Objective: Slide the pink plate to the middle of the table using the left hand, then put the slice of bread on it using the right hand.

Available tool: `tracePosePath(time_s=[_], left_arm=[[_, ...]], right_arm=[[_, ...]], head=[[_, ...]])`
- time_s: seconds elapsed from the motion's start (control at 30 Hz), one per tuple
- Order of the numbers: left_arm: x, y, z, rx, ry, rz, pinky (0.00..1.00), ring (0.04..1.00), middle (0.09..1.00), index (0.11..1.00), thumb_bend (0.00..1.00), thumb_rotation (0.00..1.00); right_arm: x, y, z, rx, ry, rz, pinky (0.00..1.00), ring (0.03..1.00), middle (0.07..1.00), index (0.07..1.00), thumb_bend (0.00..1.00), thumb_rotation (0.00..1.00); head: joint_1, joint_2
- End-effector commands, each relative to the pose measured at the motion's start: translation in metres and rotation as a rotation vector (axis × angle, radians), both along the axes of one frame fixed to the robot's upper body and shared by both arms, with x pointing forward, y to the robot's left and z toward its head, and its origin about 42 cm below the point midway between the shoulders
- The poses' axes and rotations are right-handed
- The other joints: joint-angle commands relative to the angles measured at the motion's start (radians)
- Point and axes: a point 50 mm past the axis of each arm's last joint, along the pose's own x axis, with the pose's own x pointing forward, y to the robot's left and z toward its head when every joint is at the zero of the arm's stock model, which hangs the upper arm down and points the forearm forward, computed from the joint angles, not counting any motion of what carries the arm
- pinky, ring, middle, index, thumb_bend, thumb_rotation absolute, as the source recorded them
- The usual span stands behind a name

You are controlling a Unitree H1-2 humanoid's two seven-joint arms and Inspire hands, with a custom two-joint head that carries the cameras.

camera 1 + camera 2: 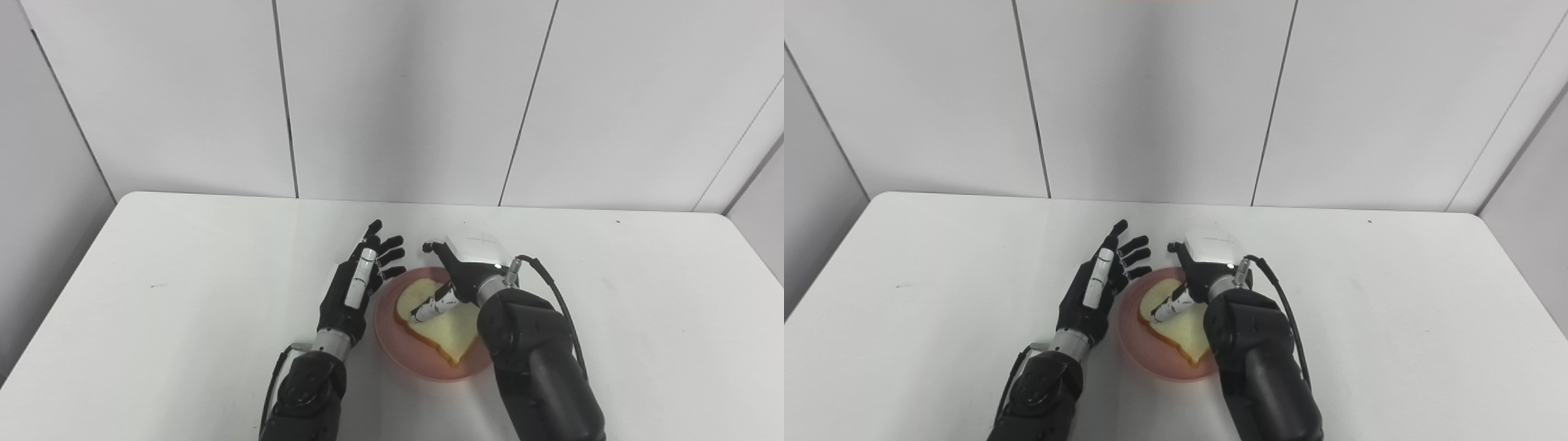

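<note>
The pink plate [392, 343] lies on the white table [184, 294], near the front and about midway across. A slice of bread [450, 337] rests flat on the plate. My right hand [456, 278] hovers over the far side of the plate, one finger stretched away from the bread and its thumb [432, 304] lying across the top of the slice; the hand is open. My left hand [361, 282] stands edge-on just left of the plate's rim, fingers spread and pointing away, holding nothing. The right forearm hides the plate's right part.
Bare white tabletop stretches wide to the left [906, 318] and to the right [1427, 318]. Grey wall panels [1151, 98] rise behind the far table edge. No other objects lie on the table.
</note>
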Motion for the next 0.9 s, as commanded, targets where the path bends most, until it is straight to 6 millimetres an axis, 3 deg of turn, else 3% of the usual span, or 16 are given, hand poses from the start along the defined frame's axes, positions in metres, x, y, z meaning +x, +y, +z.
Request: tracePosePath(time_s=[0.0, 0.1, 0.17, 0.27, 0.4, 0.53, 0.63, 0.73, 0.87], left_arm=[[-0.009, 0.007, -0.024, 0.024, 0.113, 0.006, 0.72, 0.816, 0.816, 0.926, 0.78, 0.87], [-0.009, 0.007, -0.023, 0.009, 0.110, 0.007, 0.73, 0.819, 0.824, 0.934, 0.77, 0.87], [-0.008, 0.008, -0.023, 0.001, 0.109, 0.008, 0.75, 0.824, 0.831, 0.935, 0.76, 0.87], [-0.008, 0.009, -0.023, 0.000, 0.090, 0.027, 0.78, 0.842, 0.846, 0.926, 0.77, 0.85], [-0.010, 0.009, -0.019, 0.017, -0.001, 0.113, 0.76, 0.837, 0.835, 0.887, 0.76, 0.78], [-0.011, 0.009, -0.014, 0.036, -0.062, 0.172, 0.84, 0.898, 0.905, 0.889, 0.81, 0.77], [-0.010, 0.009, -0.005, 0.054, -0.087, 0.203, 0.86, 0.904, 0.924, 0.889, 0.81, 0.78], [-0.008, 0.009, 0.004, 0.072, -0.107, 0.217, 0.88, 0.916, 0.935, 0.889, 0.82, 0.80], [-0.007, 0.007, 0.016, 0.087, -0.129, 0.234, 0.91, 0.919, 0.935, 0.883, 0.79, 0.81]], right_arm=[[0.002, 0.001, 0.032, 0.013, -0.094, 0.006, 0.86, 0.884, 0.886, 0.841, 1.00, 0.32], [0.001, -0.007, 0.040, 0.044, -0.126, -0.001, 0.85, 0.881, 0.891, 0.840, 1.00, 0.32], [0.000, -0.012, 0.043, 0.073, -0.163, 0.001, 0.82, 0.874, 0.904, 0.842, 1.00, 0.39], [-0.001, -0.022, 0.044, 0.140, -0.276, 0.015, 0.63, 0.786, 0.847, 0.830, 0.95, 0.74], [0.006, -0.041, 0.034, 0.394, -0.365, 0.070, 0.58, 0.759, 0.853, 0.849, 0.87, 0.88], [0.016, -0.063, 0.017, 0.628, -0.430, 0.122, 0.71, 0.826, 0.877, 0.872, 0.86, 0.91], [0.022, -0.080, 0.000, 0.833, -0.503, 0.111, 0.74, 0.834, 0.858, 0.857, 0.83, 0.90], [0.024, -0.100, -0.023, 1.025, -0.549, 0.056, 0.77, 0.828, 0.844, 0.847, 0.86, 0.97], [0.023, -0.113, -0.046, 1.163, -0.552, 0.016, 0.82, 0.816, 0.828, 0.822, 0.89, 1.00]], head=[[-0.001, 0.001], [-0.001, 0.001], [-0.001, 0.001], [-0.002, -0.004], [-0.003, -0.004], [-0.003, -0.002], [-0.010, -0.005], [-0.014, -0.005], [-0.018, -0.005]])
